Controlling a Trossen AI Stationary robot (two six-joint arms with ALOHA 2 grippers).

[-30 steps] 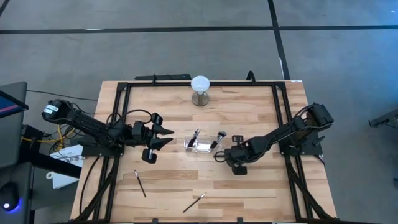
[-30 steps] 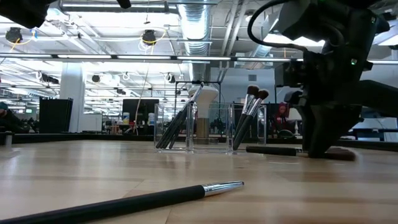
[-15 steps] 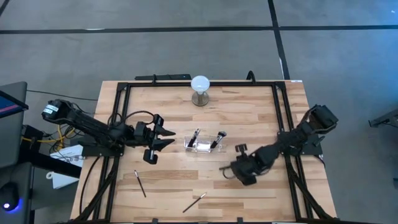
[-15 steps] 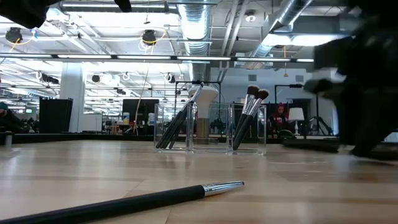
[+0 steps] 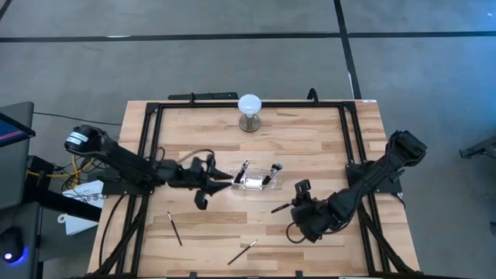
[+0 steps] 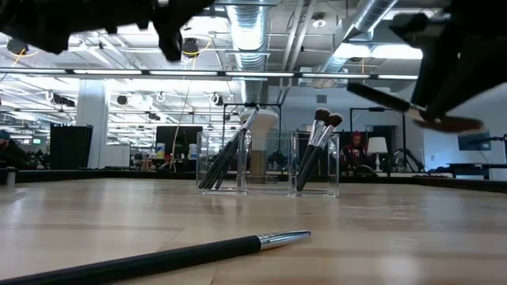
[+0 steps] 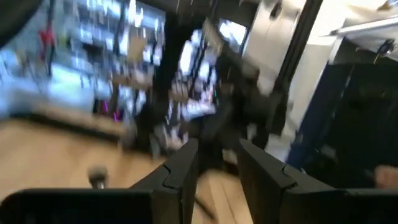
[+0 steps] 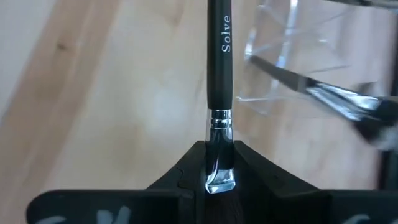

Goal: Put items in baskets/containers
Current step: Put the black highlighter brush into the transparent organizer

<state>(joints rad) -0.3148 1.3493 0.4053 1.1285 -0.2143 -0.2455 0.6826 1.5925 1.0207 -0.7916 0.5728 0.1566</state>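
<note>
Right of centre and low in the high view, my right pincer (image 5: 298, 205) is clamped on a brush (image 8: 219, 81), its metal ferrule pinched between the fingers and the handle pointing toward the holder (image 5: 249, 180). A second ago that pincer sat low on the desk (image 5: 325, 136) just right of the holder; it has since pulled back toward the frame's lower right and lifted, so in the low view the brush now hangs in the air at upper right, well above the wood. I judge the pick done and the carry to the holder next, with the handle needing to be tipped down into a compartment.

My left pincer (image 5: 215, 182) has meanwhile slid rightward and now sits just beside the holder's left end. Its fingers stand slightly apart with nothing visibly between them.

Several brushes already stand in the clear holder at mid-desk, leaning in the two end compartments. Two loose brushes remain near the bottom edge: one at lower left (image 5: 174, 229), one at lower centre (image 5: 242, 252).

Pale wood planks make up the desk, framed by black rails. A white globe (image 5: 249, 103) on a metal base stands at the top centre. Grey floor surrounds the desk; the low view shows a bright hall with ceiling ducts behind.
</note>
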